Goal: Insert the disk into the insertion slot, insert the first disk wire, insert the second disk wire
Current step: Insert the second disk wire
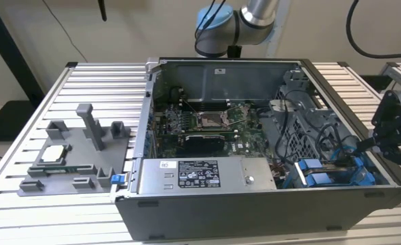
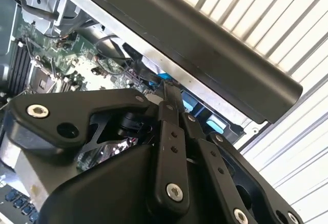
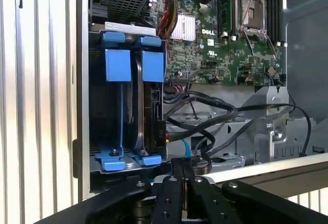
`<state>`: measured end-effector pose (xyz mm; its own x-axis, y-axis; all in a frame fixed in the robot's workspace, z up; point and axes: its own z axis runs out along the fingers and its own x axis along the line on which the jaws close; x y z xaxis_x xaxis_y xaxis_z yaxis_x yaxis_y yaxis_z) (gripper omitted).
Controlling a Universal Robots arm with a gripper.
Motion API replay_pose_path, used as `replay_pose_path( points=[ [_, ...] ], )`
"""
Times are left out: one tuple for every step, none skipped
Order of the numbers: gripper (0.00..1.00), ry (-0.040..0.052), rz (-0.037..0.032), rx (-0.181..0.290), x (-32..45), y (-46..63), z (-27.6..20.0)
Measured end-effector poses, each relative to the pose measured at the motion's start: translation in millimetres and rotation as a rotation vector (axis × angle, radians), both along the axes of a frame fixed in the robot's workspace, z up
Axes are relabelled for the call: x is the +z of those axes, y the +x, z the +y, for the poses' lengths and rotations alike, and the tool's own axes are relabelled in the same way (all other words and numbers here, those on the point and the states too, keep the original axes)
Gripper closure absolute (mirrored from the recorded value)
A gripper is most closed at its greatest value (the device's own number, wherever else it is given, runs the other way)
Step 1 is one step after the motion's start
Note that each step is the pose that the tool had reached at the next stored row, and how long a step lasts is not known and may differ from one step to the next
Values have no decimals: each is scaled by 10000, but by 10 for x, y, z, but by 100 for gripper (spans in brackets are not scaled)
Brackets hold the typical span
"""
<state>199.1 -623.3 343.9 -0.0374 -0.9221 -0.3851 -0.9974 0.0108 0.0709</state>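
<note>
I lean in over the case wall (image 3: pixel 266 168); my fingers (image 3: pixel 182 163), pressed together and seemingly empty, point toward the seated disk (image 3: pixel 152 111).

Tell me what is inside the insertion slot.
The disk sits edge-on in the insertion slot, between blue carrier tabs. Its flat faces are hidden, as is whatever the neighbouring carrier holds.

One motherboard (image 3: pixel 215 55); one disk (image 3: pixel 152 106); two blue carriers (image 3: pixel 117 65).
</note>
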Motion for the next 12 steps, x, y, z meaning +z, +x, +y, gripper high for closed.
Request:
replay_pose_path(
  points=[
    [0,1,5,0,0,0,-4],
    [0,5,12,0,0,0,-11],
    [0,11,20,0,0,0,-19],
    [0,20,33,-2,1,1,-29],
    [0,39,61,-2,2,3,-40],
    [0,59,99,-1,8,5,-51],
    [0,71,142,-1,23,5,-63],
    [0,83,187,-1,38,6,-74],
    [0,93,218,-1,44,6,-86],
    [0,96,225,-1,43,7,-94],
    [0,93,227,-5,41,8,-98],
    [0,97,227,-12,34,10,-98]
  ],
)
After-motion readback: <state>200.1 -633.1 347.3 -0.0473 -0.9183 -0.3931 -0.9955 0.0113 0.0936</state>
